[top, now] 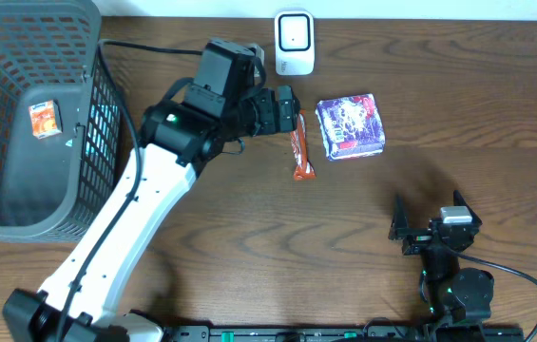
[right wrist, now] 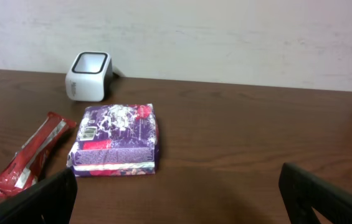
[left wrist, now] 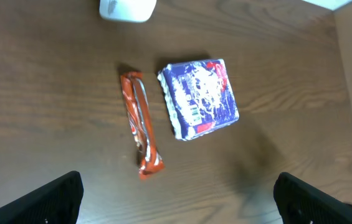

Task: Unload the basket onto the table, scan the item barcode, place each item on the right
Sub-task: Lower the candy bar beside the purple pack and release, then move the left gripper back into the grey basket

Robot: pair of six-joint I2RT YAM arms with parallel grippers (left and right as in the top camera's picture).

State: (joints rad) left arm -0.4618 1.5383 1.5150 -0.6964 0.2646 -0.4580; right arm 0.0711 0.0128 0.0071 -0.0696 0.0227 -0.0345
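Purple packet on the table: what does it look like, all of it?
The squarish purple plastic packet is puffy and shiny, printed in white and red, with a small label on top. It lies flat on the brown wooden table. The long orange-red snack bar lies beside it, apart. Only the table touches it.

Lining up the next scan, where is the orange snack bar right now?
Overhead view: the orange snack bar lies just left of the purple packet, nearer the robot than the white scanner.
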